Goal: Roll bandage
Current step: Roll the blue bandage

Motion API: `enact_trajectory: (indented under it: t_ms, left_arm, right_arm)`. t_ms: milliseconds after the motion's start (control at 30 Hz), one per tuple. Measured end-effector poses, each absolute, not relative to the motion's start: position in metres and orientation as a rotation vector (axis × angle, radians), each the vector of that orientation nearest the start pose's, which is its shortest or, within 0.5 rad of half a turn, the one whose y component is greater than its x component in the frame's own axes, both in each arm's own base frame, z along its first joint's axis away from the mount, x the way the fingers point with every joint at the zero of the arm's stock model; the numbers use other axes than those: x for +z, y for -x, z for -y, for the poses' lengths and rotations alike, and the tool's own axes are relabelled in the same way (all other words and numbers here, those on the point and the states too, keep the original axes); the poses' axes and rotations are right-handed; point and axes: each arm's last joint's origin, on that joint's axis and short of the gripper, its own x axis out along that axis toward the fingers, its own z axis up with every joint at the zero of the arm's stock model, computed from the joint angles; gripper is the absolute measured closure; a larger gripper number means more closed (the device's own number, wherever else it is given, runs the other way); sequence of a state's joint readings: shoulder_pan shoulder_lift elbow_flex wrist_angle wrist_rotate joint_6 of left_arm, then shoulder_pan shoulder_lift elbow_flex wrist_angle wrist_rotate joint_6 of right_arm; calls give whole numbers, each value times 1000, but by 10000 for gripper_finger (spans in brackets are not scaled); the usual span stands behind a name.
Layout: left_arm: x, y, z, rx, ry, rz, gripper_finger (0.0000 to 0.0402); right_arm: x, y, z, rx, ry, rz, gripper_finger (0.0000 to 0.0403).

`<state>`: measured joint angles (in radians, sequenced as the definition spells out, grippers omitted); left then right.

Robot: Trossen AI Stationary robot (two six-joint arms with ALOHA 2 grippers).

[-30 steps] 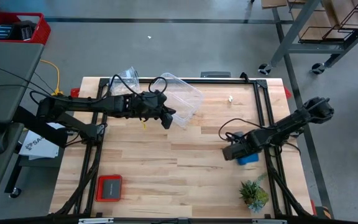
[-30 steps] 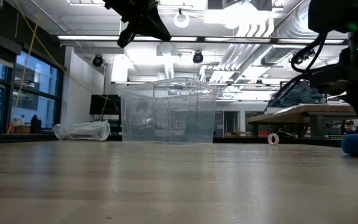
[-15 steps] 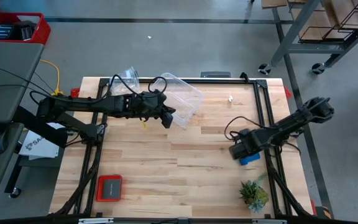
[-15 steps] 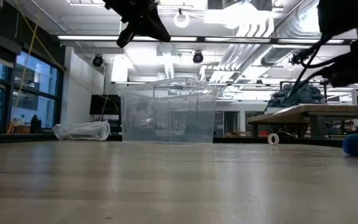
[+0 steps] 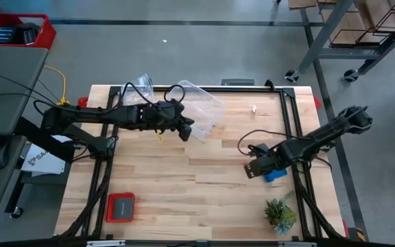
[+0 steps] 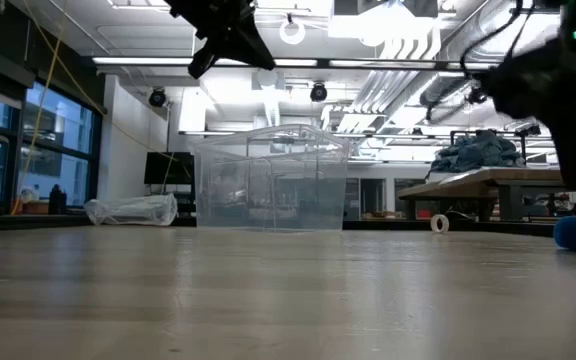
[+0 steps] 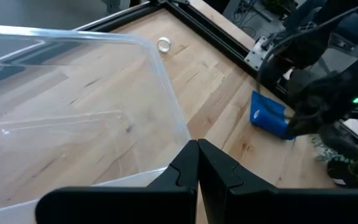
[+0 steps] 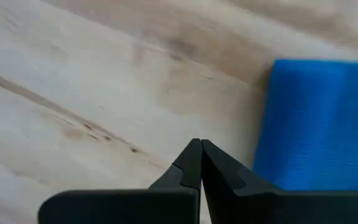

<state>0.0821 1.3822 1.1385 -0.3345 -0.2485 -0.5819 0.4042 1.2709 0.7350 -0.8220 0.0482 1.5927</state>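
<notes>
Shifted inward since earlier: right pincer (image 5: 252, 170), clenched and empty, beside the bandage (image 5: 274, 175) lying on the surface (image 5: 184, 171), likely repositioning to roll. Left pincer (image 5: 184, 130): clenched, idle over tub (image 5: 201, 110).

both tools (image 7: 197, 163) (image 8: 199, 163) closed, arms apart

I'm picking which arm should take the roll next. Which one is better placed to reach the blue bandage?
The right. Its gripper, fingers shut, sits right beside the bandage on the table. The left gripper is far off, by the clear tub.
</notes>
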Motion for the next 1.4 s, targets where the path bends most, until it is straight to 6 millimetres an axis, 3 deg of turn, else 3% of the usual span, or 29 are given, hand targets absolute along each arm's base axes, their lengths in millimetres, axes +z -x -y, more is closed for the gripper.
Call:
enact_trajectory:
  t_ms: [133,267,533,767,933,1200,1400]
  left_arm:
    - [307,-303,-32,478,512,-476,401]
    - [306,-304,-32,477,513,-480,401]
    - [301,-310,-33,478,512,-481,401]
    - [293,-321,-34,467,527,-471,401]
    - [288,-326,-33,418,552,-485,401]
    - [287,-327,-31,366,585,-500,401]
    - [287,-328,-29,337,598,-510,402]
  right_arm:
    - [167,-176,-75,-845,-1046,-1245,403]
    - [162,-171,-74,-833,-1012,-1307,403]
    - [176,-147,-64,-1044,-791,-1492,403]
    - [172,-152,-68,-1086,-756,-1484,403]
    - [188,-161,-71,-1106,-715,-1432,403]
    - [211,-171,-80,-1120,-816,-1358,403]
    - [212,-178,-86,-1003,-874,-1376,403]
